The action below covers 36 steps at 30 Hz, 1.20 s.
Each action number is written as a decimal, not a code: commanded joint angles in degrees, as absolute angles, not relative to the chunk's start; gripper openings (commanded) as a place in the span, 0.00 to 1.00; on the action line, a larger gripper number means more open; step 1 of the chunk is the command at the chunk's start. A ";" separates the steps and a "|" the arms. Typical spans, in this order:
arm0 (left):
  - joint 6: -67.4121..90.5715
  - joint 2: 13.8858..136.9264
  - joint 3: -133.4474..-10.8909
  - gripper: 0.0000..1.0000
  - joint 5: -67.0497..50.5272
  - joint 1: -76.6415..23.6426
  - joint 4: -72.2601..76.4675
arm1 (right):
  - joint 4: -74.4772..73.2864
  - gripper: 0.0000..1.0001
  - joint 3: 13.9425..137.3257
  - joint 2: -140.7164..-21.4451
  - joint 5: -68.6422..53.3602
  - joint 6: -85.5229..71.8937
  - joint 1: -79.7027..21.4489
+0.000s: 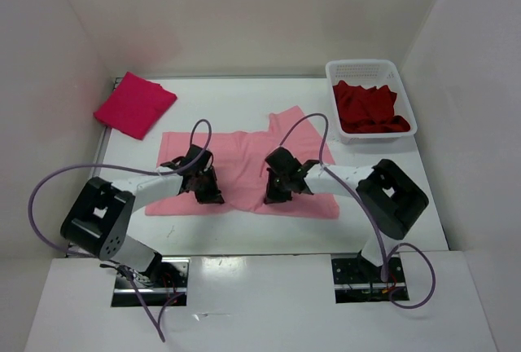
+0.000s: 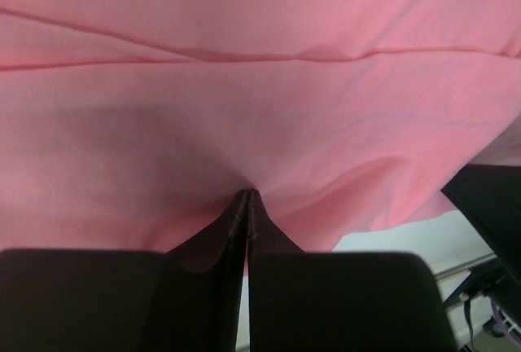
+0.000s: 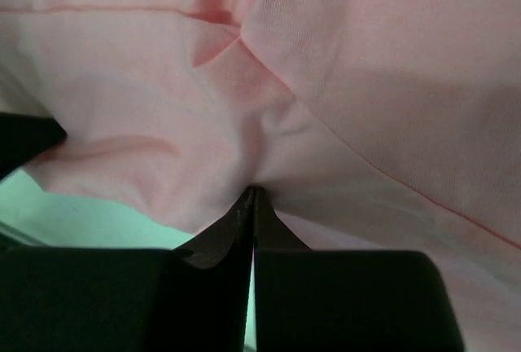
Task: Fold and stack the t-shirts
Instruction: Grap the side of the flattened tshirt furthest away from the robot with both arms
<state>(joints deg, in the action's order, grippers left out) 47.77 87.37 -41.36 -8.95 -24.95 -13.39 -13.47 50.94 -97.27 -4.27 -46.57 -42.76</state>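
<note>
Black left gripper (image 2: 248,197) and black right gripper (image 3: 252,193) are clamped tight on puckered ridges of the flat-spread pale pink cloth t-shirt (image 1: 244,150). Left of it a crimson-pink t-shirt (image 1: 134,104) is laid folded square; right of it a crumpled dark red t-shirt (image 1: 370,109) is heaped in a white plastic lattice basket (image 1: 362,66).

Nothing can be read in any view: no text, label, brand, number or sign. The pale pink t-shirt (image 1: 244,160), which fills both wrist views, shows only plain cloth and stitched seams.
</note>
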 commanded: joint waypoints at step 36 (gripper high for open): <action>39.47 114.69 -79.89 0.46 8.17 8.70 -15.29 | -22.15 0.10 61.26 -90.97 -18.46 -34.01 -25.84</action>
<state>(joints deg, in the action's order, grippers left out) 42.00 112.62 -77.95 5.17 8.86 -16.29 -25.28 62.04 -90.41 -16.49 -35.07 -26.20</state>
